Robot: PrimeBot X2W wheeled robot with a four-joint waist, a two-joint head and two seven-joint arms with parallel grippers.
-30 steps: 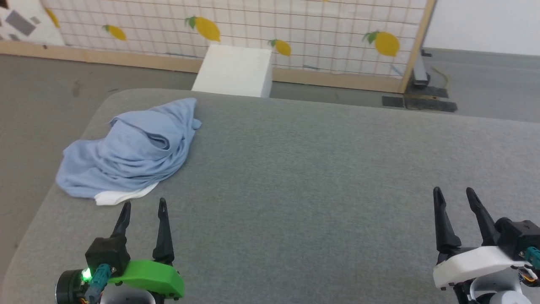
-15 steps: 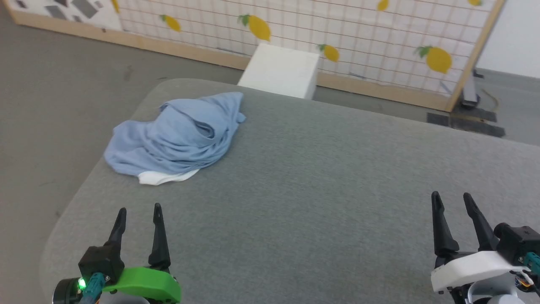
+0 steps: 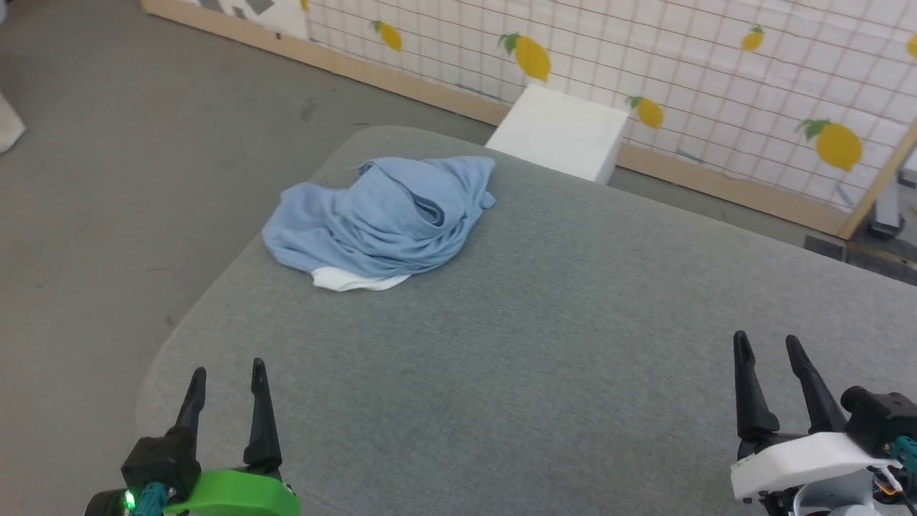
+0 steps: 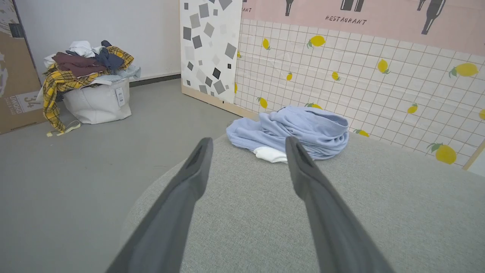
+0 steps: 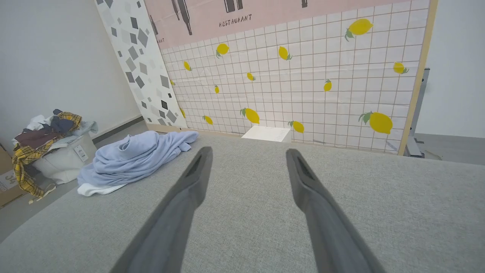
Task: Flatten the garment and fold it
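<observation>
Because the garment (image 3: 380, 222) lies bunched in a heap near the far left corner of the table (image 3: 544, 344), a strip of white showing under its near edge, the flattening looks not yet begun, judging from the head view. There the left hand (image 3: 228, 369) and the right hand (image 3: 766, 338) sit at the near edge, well apart from each other and from the cloth. Both have their fingers spread and hold nothing, which reads as a ready pose ahead of a reach. A white box (image 3: 559, 132) stands on the floor beyond the table, before a lemon-print screen (image 3: 716, 79).

In the left wrist view the left hand (image 4: 248, 141) aims almost straight at the garment (image 4: 303, 129), wide open with nothing between its fingers, short of the cloth. A laundry basket (image 4: 96, 104) heaped with clothes stands on the floor to the side.

In the right wrist view the right hand (image 5: 246, 151) is likewise released and grasps nothing, over the grey table. The garment (image 5: 132, 159) lies well off to its left, so this arm likely has the longer reach
</observation>
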